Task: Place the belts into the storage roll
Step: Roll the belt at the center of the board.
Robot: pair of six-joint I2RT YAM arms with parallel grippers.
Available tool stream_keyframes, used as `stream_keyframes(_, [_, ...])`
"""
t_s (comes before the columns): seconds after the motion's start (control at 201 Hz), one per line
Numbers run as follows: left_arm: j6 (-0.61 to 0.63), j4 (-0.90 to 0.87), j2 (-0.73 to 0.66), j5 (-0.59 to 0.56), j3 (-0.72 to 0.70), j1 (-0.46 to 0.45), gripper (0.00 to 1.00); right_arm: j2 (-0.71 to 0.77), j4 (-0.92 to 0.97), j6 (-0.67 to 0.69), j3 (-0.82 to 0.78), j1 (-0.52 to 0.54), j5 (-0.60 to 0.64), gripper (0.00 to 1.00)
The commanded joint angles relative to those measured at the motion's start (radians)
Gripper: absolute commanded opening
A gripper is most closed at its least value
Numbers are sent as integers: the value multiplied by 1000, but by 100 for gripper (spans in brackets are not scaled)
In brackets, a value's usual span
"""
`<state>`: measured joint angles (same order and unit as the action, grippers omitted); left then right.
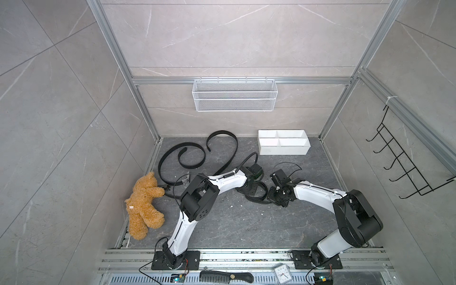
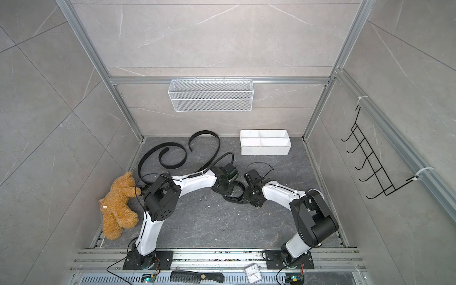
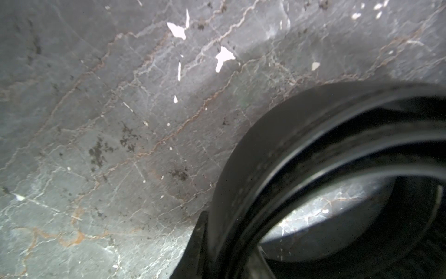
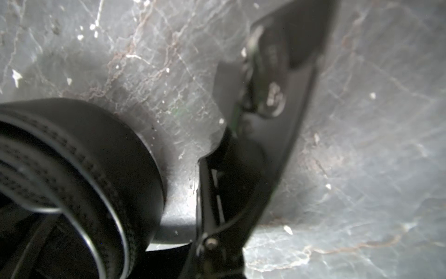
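Observation:
A black belt lies coiled on the dark floor between my two arms; it shows in both top views. My left gripper is shut on the coil's wall; in the left wrist view the layers run between its fingers. My right gripper is shut on the same belt's loose end, whose strap with metal fittings stands apart from the coil. Two more belts curl at the back left. The storage roll, a white four-compartment tray, holds nothing.
A brown teddy bear lies by the left wall, touching a belt's end. A white wire basket hangs on the back wall and a black hook rack on the right wall. A comb and a clock lie at the front rail.

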<state>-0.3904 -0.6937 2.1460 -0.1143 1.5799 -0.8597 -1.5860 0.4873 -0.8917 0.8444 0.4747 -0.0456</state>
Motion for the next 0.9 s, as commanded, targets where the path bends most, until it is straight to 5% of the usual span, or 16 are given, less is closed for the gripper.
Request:
stream_keyframes(0.0, [107,-269,98,-118,-86,35,19,0,287,104,-45,-60,230,11])
stream_keyframes(0.309, [173,-365,112,-73,2,44,33,19,277,179,-65,-65,222,11])
stream_keyframes(0.891, [216,-411,124,-116,-35,49,28,-21,347,288,67,-177,378,11])
